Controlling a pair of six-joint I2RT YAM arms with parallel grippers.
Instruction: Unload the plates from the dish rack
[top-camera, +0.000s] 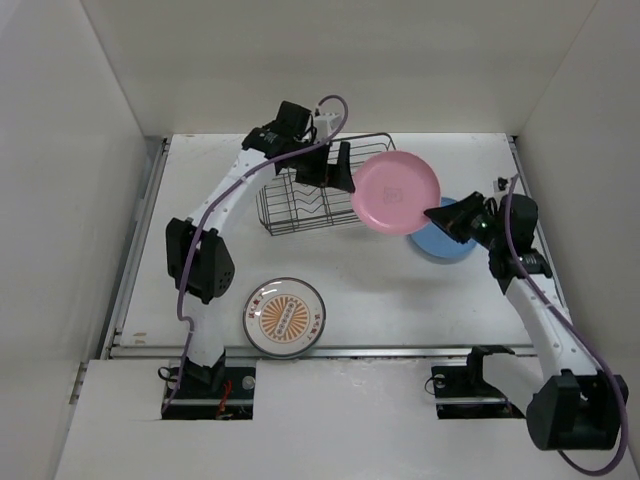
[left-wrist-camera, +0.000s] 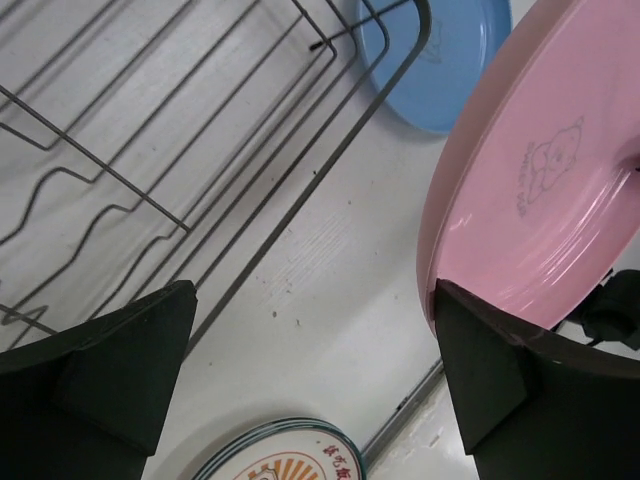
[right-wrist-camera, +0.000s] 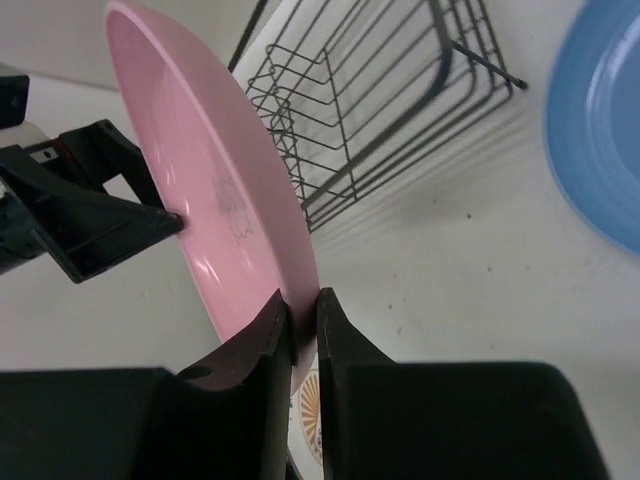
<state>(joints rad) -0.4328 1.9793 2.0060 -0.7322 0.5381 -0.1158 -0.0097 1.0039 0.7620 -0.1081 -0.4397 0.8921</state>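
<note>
Pink plate (top-camera: 393, 192) w/ small logo, tilted; right pincer (right-wrist-camera: 300, 302) clamps its rim, left pincer (left-wrist-camera: 312, 300) wide open.

no legible text, only a blurred mark (left-wrist-camera: 546, 168) on the pink plate (left-wrist-camera: 515, 262)

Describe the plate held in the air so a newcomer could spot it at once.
Find the dark wire dish rack at the far middle of the table. Just right of it the round plain pink plate hangs tilted, its rim pinched by the right gripper. The plain blue plate below it and the orange-sunburst white plate near the front lie flat on the table.
</note>
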